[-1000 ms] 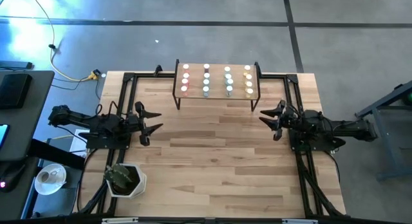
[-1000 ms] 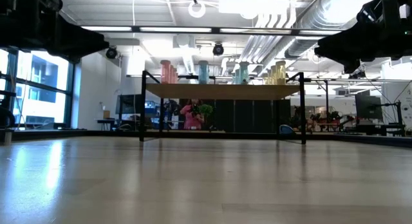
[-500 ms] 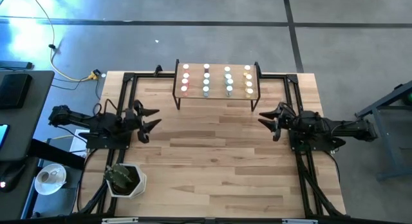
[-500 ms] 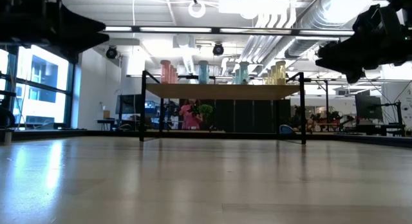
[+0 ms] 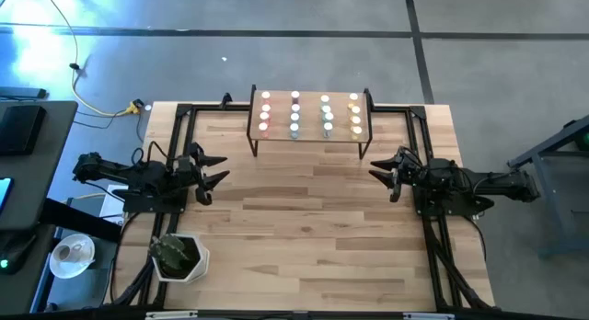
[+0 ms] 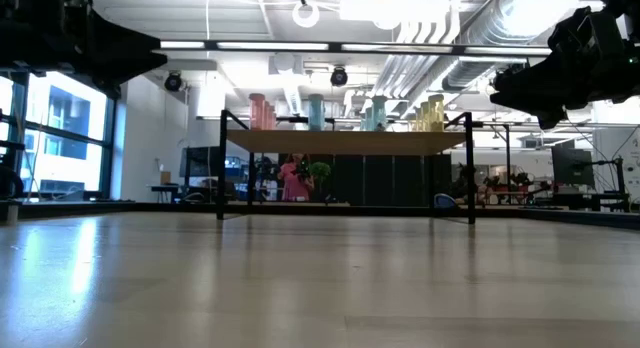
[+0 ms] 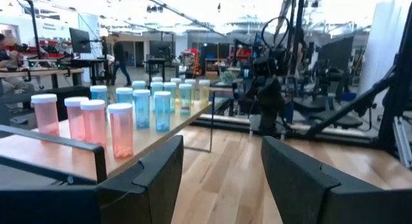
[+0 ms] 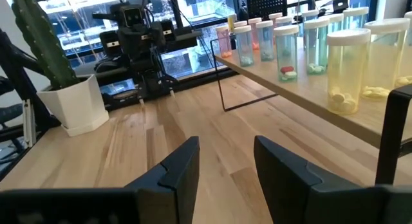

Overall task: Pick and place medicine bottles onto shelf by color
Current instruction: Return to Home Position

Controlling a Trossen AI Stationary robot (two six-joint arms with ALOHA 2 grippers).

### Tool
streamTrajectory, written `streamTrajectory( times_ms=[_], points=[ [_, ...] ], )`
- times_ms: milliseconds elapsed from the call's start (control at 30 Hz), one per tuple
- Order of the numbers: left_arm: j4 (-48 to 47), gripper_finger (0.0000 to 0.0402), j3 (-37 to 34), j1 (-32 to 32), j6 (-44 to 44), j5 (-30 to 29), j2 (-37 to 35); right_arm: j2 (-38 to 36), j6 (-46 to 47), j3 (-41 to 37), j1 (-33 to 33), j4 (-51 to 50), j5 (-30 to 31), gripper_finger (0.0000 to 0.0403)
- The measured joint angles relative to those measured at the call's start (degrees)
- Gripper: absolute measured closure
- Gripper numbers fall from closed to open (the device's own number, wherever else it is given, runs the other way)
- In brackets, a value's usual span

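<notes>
The shelf (image 5: 308,139), a small light-wood board on thin black legs, stands at the table's far middle. On it the medicine bottles (image 5: 309,116) stand upright on their bases in four rows by colour: pink (image 7: 96,124), blue (image 7: 145,108), green (image 8: 302,47), yellow (image 8: 347,69). My left gripper (image 5: 219,170) hovers at the table's left edge, level and open, with nothing between its fingers (image 7: 222,166). My right gripper (image 5: 377,169) hovers at the right edge, also level and open, holding nothing (image 8: 225,153). Both point toward the table's middle.
A white pot with a cactus (image 5: 177,257) stands at the near left corner. Black frame rails (image 5: 180,127) run along both sides of the table. Bare wooden tabletop (image 5: 304,228) lies between the arms and in front of the shelf.
Both grippers have stayed where they were, open. My left gripper has rolled slightly about its own axis. The bottles and the shelf have not moved.
</notes>
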Motion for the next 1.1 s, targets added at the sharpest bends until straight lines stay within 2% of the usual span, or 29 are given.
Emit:
streamTrajectory(
  times_ms=[1100],
  points=[
    [-1.69,0.0202,0.0,-0.02,-0.04,-0.17,0.04,0.0,-0.1,0.07,-0.01,-1.22,-0.01,0.0263]
  ],
)
